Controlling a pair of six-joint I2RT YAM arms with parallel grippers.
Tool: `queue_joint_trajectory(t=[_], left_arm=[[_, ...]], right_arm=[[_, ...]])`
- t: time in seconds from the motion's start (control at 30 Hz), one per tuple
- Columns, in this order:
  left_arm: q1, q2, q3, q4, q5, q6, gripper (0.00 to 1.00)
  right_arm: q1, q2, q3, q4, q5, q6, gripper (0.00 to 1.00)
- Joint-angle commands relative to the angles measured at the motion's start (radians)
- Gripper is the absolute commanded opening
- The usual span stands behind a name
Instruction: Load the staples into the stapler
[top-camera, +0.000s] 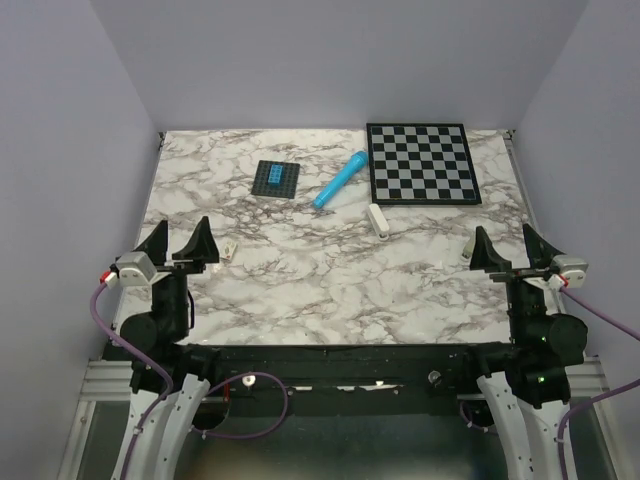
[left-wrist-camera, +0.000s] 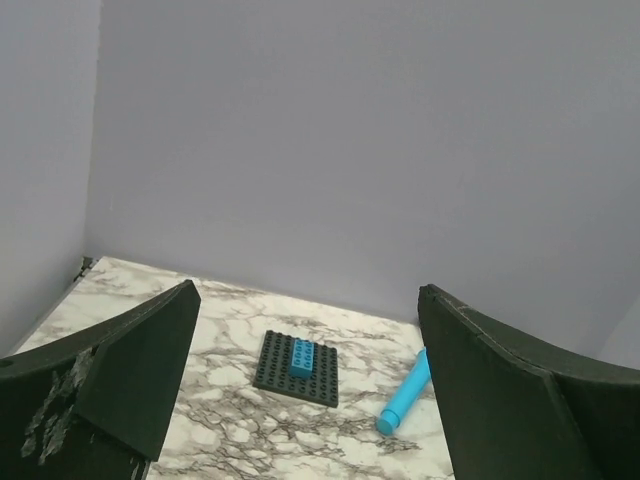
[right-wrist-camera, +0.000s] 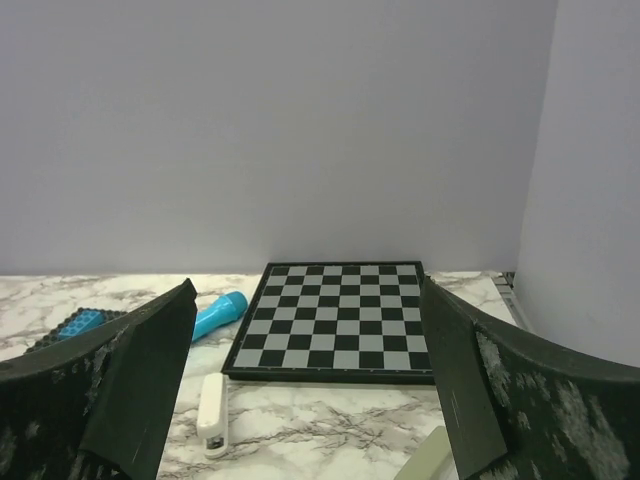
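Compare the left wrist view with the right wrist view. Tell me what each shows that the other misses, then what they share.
Only the left wrist view: the open left gripper. Only the right wrist view: the open right gripper, the chessboard and the cream-white stapler lying on the table in front of it. Both: the blue cylinder, the marble table and the dark stud plate with its blue brick, whole in the left wrist view, only partly seen past a finger in the right.
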Motion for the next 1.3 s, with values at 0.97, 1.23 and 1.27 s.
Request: queue_joint_trajectory(t=[0.97,1.23,1.27], left_arm=[[0.112,1.145,0.476,-0.629,0.028,0.008,0.99],[0.187,1.333,0.565,-0.625,0.186,0.081,0.98],[0.187,1.363,0.573,-0.63,0.183,0.088,0.98]], right_arm=[[0.023,-0.103,-0.025,-0.007,-0.027,0.093,1.0],[0.032,-0.115,-0.027,-0.007,-0.021,0.084,1.0],[0.032,-0.114,-0.027,-0.007,-0.024,0.084,1.0]])
